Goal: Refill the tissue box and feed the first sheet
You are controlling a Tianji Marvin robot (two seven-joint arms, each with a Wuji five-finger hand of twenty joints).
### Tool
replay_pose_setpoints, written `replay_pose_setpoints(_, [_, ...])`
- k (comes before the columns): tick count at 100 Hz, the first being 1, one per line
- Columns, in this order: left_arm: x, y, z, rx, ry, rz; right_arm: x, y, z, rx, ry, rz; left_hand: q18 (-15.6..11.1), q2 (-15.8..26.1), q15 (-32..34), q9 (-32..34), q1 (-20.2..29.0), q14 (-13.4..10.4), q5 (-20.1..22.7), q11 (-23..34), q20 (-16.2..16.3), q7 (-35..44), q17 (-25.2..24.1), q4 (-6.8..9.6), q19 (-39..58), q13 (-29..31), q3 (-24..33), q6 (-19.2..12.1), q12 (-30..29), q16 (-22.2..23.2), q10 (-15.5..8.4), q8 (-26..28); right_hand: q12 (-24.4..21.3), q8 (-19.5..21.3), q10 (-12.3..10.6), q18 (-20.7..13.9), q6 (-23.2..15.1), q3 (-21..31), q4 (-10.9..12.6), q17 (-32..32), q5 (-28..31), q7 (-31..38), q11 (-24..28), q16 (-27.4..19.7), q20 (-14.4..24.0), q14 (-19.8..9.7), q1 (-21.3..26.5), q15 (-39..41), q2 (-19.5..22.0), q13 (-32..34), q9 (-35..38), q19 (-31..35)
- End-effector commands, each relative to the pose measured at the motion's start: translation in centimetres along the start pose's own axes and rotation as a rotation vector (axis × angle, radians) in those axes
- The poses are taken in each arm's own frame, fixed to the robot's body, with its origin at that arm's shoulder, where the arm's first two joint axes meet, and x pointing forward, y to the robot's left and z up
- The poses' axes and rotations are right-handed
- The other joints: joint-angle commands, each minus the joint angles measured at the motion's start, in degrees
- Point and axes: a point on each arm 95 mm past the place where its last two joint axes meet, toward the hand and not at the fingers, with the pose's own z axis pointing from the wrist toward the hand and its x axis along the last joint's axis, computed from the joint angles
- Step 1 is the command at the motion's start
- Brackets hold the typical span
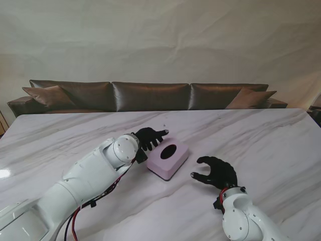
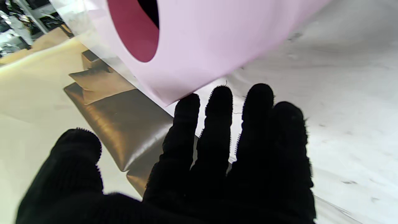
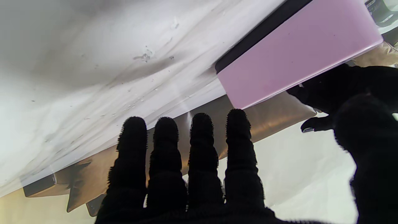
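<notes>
My pink box (image 1: 168, 157) looks empty; no tissues anywhere. Both hands' fingers (image 2: 217, 130) spread, holding nothing.

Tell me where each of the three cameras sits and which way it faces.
Stand view: above the shoulders, looking down at the marble table; both arms, left hand, right hand.
Left wrist view: along the left hand's fingers at the tissue box.
Right wrist view: along the right hand's fingers.
All three show the pink box and the sofa.
</notes>
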Motion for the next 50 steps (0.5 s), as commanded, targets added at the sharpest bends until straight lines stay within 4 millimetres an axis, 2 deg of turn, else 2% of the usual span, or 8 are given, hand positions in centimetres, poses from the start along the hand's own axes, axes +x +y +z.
replay_pose_setpoints(1, [1.7, 0.6, 0.4, -0.029, 0.04, -0.014, 0.1, -0.5, -0.4, 0.025, -0.002, 0.003, -1.5, 1.7, -0.6, -1.8, -0.3, 3.6, -0.8, -0.8, 1.4, 0.6, -3.5, 1.35, -1.1, -1.5, -1.5, -3.7, -0.1, 0.0, -2.2, 1.3, 0.8, -0.1, 0.5, -0.3, 0.6, -0.3, 0.2, 0.3, 0.9, -0.6, 0.3, 0.6, 0.0, 0.3, -0.4, 0.8, -1.2, 0.9, 0.9, 1.2])
replay_pose_setpoints(50, [3.5, 2.5, 1.9, -0.13, 0.271, 0.046, 0.0, -0.5, -1.4, 0.027, -0.018, -0.009, 1.2, 2.0, -3.1, 1.3, 0.3, 1.2, 1.5, 0.4, 2.9, 2.3, -11.5, 1.31, -8.3, -3.5, -1.0, -6.7, 0.4, 0.0, -4.8, 2.6, 0.9, -0.1, 0.5, -0.4, 0.7, -0.3, 0.2, 0.2, 0.9, -0.8, 0.2, 0.7, 0.0, 0.3, -0.4, 0.8, -1.2, 1.0, 1.0, 1.2])
